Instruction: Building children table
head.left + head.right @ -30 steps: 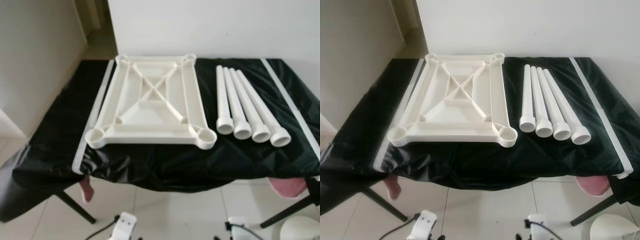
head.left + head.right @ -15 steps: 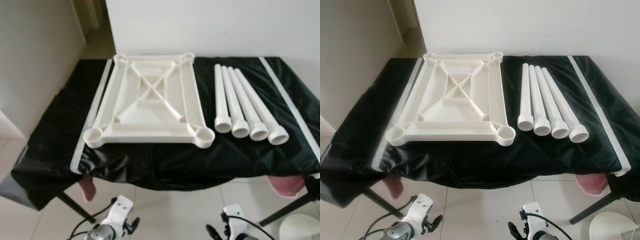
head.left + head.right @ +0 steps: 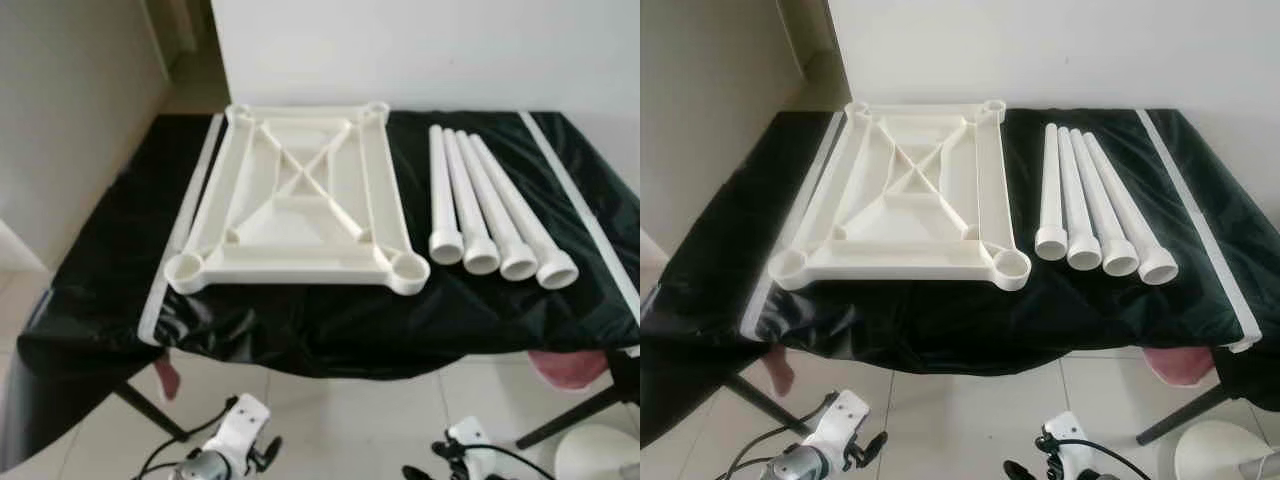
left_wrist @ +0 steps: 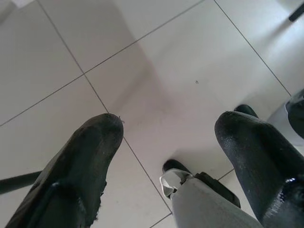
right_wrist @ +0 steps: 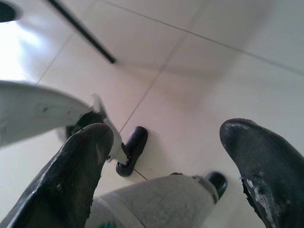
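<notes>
A white plastic tabletop (image 3: 297, 195) lies upside down on the left half of a black-covered table (image 3: 300, 320), its ribs and corner sockets facing up. Several white tube legs (image 3: 487, 208) lie side by side to its right, flared ends toward me. Both arms hang low below the table's front edge. My left gripper (image 4: 168, 130) is open over the floor tiles, nothing between its fingers. My right gripper (image 5: 166, 142) is open too, also over bare tiles. Parts of both wrists, left (image 3: 235, 440) and right (image 3: 462, 452), sit at the bottom of the eye views.
A white wall (image 3: 420, 50) stands behind the table, and a beige wall or cupboard (image 3: 70, 110) on the left. Black table legs (image 3: 145, 410) slant to the floor. Something pink (image 3: 568, 366) hangs under the right edge, above a white round object (image 3: 598, 455).
The camera has shifted slightly, so the table sits a little higher in view. Both wrists rose into the bottom of the picture and have stayed about there.
</notes>
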Motion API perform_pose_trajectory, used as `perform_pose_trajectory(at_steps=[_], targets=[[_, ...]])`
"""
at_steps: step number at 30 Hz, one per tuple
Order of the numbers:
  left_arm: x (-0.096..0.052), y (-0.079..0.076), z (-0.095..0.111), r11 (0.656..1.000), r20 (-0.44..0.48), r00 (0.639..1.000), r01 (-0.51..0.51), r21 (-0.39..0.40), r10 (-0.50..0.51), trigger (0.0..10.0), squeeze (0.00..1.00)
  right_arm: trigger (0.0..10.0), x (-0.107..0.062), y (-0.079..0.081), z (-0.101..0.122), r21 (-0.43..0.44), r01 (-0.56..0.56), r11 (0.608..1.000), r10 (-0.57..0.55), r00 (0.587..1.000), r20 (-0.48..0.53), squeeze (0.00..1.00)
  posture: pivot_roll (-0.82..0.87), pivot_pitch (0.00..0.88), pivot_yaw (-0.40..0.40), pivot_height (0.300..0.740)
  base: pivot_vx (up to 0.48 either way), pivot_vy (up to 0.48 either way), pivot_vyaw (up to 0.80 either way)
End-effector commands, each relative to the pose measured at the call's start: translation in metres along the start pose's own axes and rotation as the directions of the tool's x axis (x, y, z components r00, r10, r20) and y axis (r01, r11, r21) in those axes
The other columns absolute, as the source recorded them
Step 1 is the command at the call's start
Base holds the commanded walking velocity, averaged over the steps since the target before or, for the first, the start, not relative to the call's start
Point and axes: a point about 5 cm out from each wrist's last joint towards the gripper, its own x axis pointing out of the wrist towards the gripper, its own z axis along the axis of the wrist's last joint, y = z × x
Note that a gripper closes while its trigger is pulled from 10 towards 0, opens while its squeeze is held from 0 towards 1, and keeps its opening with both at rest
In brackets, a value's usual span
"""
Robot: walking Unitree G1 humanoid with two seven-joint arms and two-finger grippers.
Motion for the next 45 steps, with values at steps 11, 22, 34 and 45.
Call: perform_pose_trajectory(at_steps=[11,22,34,45], targets=[[-0.008,-0.027,0.001,0.851,0.008,0.851,0.525,0.023,-0.526,10.0,0.0,10.0,-0.015,-0.006,0.022,-0.157,-0.218,0.963,0.223,0.975,0.014,0.0,-0.02,0.054,0.024,0.74,0.0,0.0,0.0],[-0.008,-0.029,0.01,0.807,0.025,0.814,0.57,0.153,-0.58,10.0,0.0,10.0,-0.03,-0.012,0.099,-0.367,-0.307,0.878,0.368,0.924,0.108,0.0,-0.01,0.051,0.03,0.74,0.0,0.0,0.0],[-0.008,-0.027,0.011,0.798,0.011,0.812,0.57,0.195,-0.583,10.0,0.0,10.0,-0.038,0.008,0.117,-0.37,-0.373,0.851,0.436,0.894,0.1,0.0,0.0,0.055,0.031,0.74,0.0,0.0,0.0],[-0.01,-0.034,0.026,0.746,0.141,0.738,0.623,0.236,-0.66,10.0,0.0,10.0,-0.05,0.015,0.155,-0.393,-0.363,0.845,0.463,0.865,0.195,0.0,0.0,0.053,0.024,0.74,0.0,0.0,0.0]])
